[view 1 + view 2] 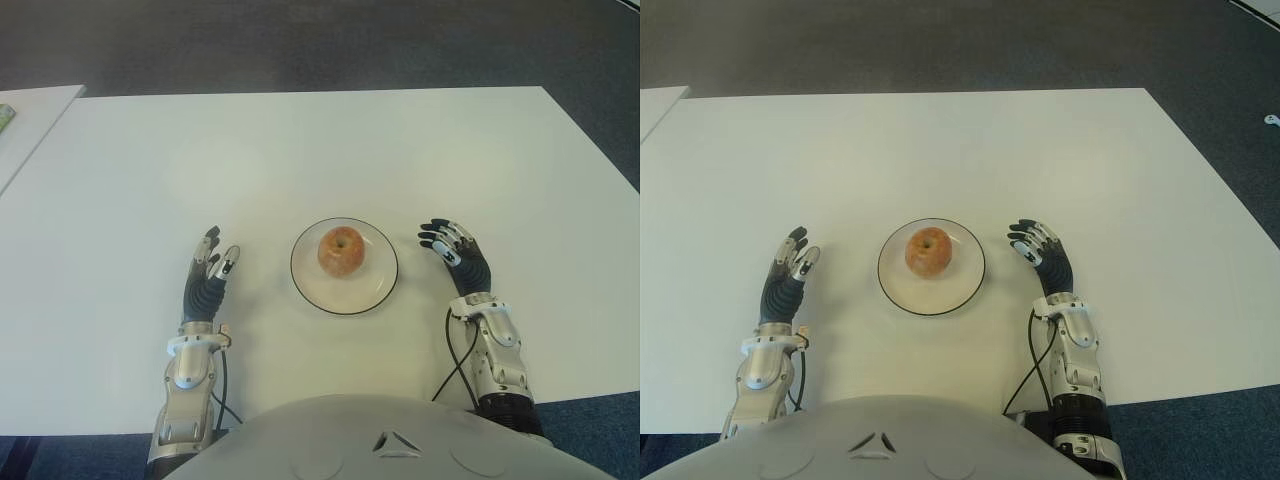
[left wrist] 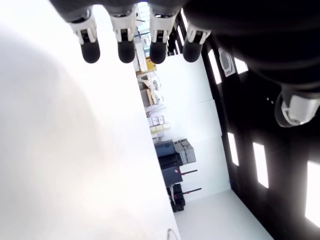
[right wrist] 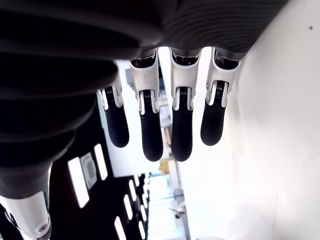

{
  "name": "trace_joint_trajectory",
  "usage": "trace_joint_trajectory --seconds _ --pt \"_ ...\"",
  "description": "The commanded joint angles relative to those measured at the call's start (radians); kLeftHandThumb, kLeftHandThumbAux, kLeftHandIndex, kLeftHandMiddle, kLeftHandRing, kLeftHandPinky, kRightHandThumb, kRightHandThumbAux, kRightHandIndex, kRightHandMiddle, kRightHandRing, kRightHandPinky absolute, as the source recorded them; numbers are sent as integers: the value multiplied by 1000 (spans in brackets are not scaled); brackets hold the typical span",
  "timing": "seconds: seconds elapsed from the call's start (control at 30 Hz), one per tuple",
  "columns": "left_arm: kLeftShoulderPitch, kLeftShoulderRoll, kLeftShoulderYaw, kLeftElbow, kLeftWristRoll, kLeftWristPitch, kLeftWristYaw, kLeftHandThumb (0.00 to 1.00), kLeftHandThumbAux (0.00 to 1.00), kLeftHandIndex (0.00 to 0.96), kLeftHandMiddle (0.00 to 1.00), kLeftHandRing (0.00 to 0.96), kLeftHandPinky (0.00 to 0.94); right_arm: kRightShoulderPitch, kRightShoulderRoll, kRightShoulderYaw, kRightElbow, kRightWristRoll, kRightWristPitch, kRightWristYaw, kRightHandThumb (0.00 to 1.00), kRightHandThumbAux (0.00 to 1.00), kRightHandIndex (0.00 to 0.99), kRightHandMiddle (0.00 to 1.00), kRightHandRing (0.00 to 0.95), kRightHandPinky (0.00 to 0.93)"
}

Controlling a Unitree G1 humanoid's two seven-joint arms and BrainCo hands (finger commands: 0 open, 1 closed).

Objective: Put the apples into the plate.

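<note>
Red-yellow apple [image 1: 341, 250] sits in the plate [image 1: 313, 292], between the left hand [image 1: 207, 278] and right hand [image 1: 455, 253]; both show spread fingers holding nothing above the tabletop [image 1: 300, 150]. No other apple shows, so placing looks finished; next likely just withdrawing.

Beside the plate [image 1: 305, 285], the left hand [image 1: 205, 280] and right hand [image 1: 458, 258] are showing black palms and black fingers [image 3: 152, 134] with white and silver joints. The forearms [image 1: 190, 385] are wearing shiny silver shells. Thin black cables [image 1: 452, 370] are looping by each wrist. A smooth grey chest [image 1: 390, 440] is showing a small dark triangle mark.
</note>
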Motion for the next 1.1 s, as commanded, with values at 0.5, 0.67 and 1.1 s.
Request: trace_joint_trajectory --seconds 0.5,0.67,1.1 --pt "146 -96 -98 70 103 -183 166 2 491 85 76 54 88 127 6 34 -31 8 -119 109 282 573 191 198 176 157" --pt "160 -100 -105 96 21 -274 137 11 425 97 81 56 77 156 -8 43 -81 15 -118 137 266 553 124 119 84 64" --pt "214 -116 -153 111 -121 -408 57 84 342 87 32 10 10 195 -27 84 -166 -43 -112 123 211 533 8 2 0 0"
